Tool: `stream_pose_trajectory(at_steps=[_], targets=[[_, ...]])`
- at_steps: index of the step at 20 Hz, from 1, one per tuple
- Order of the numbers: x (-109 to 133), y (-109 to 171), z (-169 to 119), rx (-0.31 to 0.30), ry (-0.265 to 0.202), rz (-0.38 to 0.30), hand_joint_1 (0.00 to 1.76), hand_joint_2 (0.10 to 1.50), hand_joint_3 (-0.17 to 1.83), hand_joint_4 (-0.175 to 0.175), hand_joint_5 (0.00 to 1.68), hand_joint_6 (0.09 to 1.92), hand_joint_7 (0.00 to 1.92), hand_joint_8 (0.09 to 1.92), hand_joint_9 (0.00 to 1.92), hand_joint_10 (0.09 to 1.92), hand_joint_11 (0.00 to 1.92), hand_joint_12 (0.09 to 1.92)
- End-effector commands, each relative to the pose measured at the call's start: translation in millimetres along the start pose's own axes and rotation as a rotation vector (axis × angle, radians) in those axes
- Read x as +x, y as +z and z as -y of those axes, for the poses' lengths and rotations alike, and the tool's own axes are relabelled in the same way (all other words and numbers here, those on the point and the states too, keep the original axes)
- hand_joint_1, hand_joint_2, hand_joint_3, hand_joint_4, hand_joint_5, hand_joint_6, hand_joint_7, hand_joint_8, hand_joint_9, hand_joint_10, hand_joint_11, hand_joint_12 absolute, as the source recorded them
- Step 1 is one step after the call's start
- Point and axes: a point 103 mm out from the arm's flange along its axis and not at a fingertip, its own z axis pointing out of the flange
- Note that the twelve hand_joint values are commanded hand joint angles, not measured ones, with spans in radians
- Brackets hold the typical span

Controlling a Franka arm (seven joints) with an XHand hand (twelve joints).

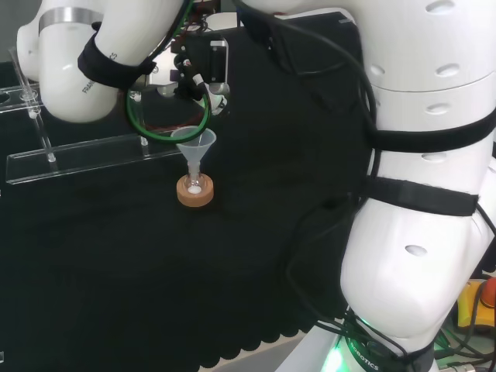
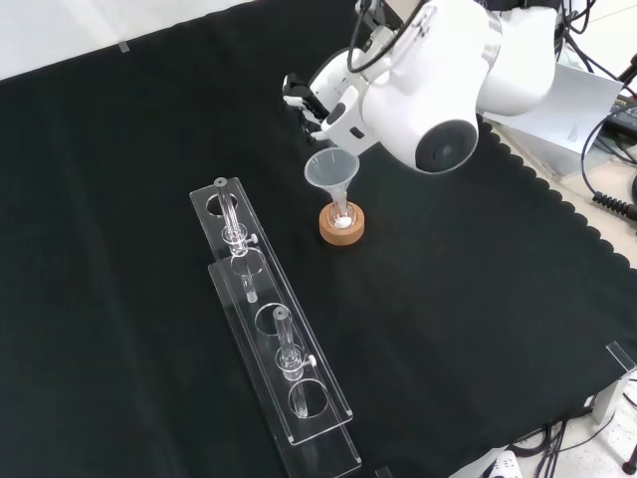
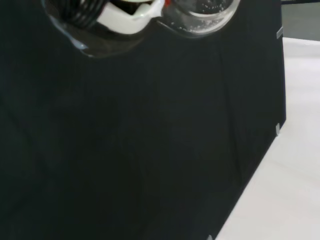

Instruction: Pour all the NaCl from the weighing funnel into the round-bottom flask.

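A small round-bottom flask stands upright in a cork ring near the middle of the black cloth. White powder lies in its bottom. A clear plastic funnel sits in its neck. The black and white hand hovers just above the funnel's rim. In the wrist view a clear glass weighing funnel with a few white grains clinging inside lies against the hand, whose fingers curl on it.
A long clear acrylic rack with round holes and a few glass pieces lies left of the flask in the front view. The arm's big white link overhangs the flask. The cloth's scalloped edge runs at the right.
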Motion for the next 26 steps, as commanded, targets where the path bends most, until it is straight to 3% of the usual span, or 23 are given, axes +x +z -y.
stream_pose_trajectory(at_steps=[1, 4, 8, 15, 26], targets=[[-6.0, 12.4, 3.9, -0.041, 0.008, -0.154, 1.1, 0.9, 0.22, 0.175, 1.23, 0.62, 1.43, 0.16, 1.45, 0.09, 1.16, 0.81], [-8.9, 18.1, 7.4, -0.073, 0.025, -0.257, 1.1, 0.9, 0.23, 0.175, 1.23, 0.62, 1.43, 0.16, 1.45, 0.09, 1.16, 0.81], [-12.2, 34.0, 9.8, -0.069, 0.045, -0.354, 1.1, 0.9, 0.23, 0.175, 1.23, 0.62, 1.43, 0.16, 1.45, 0.09, 1.16, 0.8], [-17.7, 60.6, 9.7, -0.084, 0.066, -0.452, 1.1, 0.9, 0.23, 0.175, 1.23, 0.62, 1.43, 0.16, 1.45, 0.09, 1.16, 0.8], [-26.1, 94.0, 6.1, -0.172, 0.102, -0.63, 1.1, 0.89, 0.23, 0.175, 1.23, 0.62, 1.44, 0.16, 1.45, 0.09, 1.17, 0.8]])
